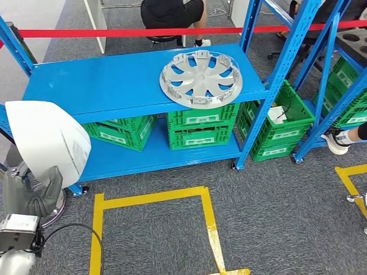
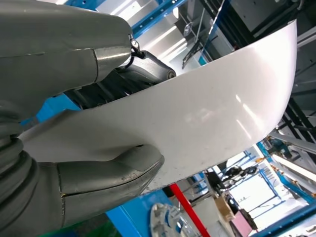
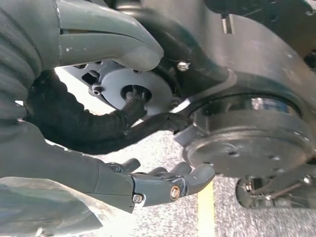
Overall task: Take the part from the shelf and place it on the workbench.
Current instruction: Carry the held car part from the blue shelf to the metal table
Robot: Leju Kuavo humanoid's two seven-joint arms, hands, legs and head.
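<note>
Left hand (image 1: 32,192) grips a curved white panel (image 1: 45,140), thumb (image 2: 111,173) on one face and dark fingers (image 2: 145,71) on the other, low at the left, off the blue shelf (image 1: 104,80). Silver hubcap (image 1: 200,78) lies flat on the shelf's upper deck, green crates (image 1: 201,129) below. Right hand (image 3: 149,182) hangs over the grey carpet (image 3: 223,217), fingers apart, holding nothing.

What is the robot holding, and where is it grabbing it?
The left hand holds a white curved panel by one end, thumb on one face, fingers on the other.
</note>
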